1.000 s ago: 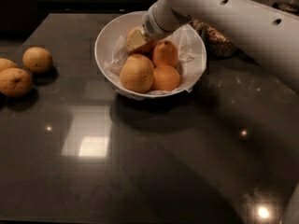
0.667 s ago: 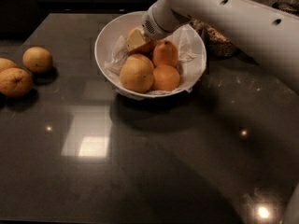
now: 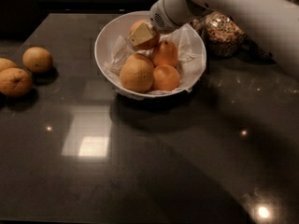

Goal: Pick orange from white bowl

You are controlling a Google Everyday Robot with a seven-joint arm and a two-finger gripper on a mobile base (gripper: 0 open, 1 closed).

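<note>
The gripper (image 3: pixel 142 34) is over the far left part of the white bowl (image 3: pixel 107 36), and its fingers are closed on the orange (image 3: pixel 152 43), which is just above three other fruits (image 3: pixel 137 73) in the bowl. A glass jar (image 3: pixel 224 34) stands to the right.

— What's hidden?
— The gripper (image 3: pixel 145 34), over the round white bowl's (image 3: pixel 103 43) far side, squeezes a smooth deep-orange fruit (image 3: pixel 153 42), hiding its front.
— More?
— The white robot arm (image 3: pixel 243 8) hides part of the round glass grain jar (image 3: pixel 224 31).
</note>
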